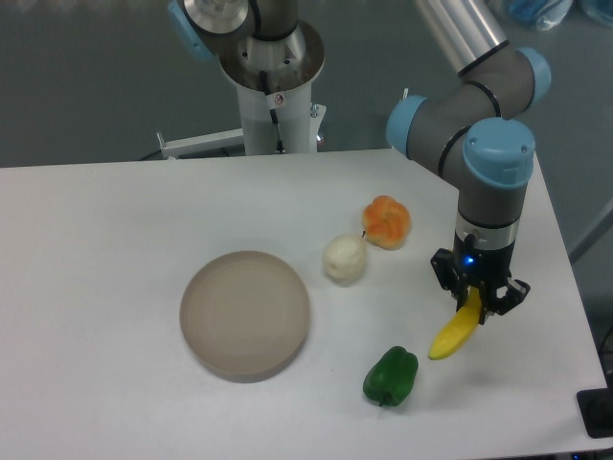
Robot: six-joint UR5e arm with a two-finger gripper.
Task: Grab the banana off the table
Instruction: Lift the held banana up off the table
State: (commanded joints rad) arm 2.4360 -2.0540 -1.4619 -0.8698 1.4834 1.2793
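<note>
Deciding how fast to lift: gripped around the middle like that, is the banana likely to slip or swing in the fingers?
The banana looks smooth and plastic, so probably slippery. The gripper is shut around its middle, with one end hanging down-left, so it may pivot between the fingers. It holds its curve without sagging, which suggests it is stiff and light.

arm bent downward, gripper (476, 305) clamped on banana (456, 332)
</note>
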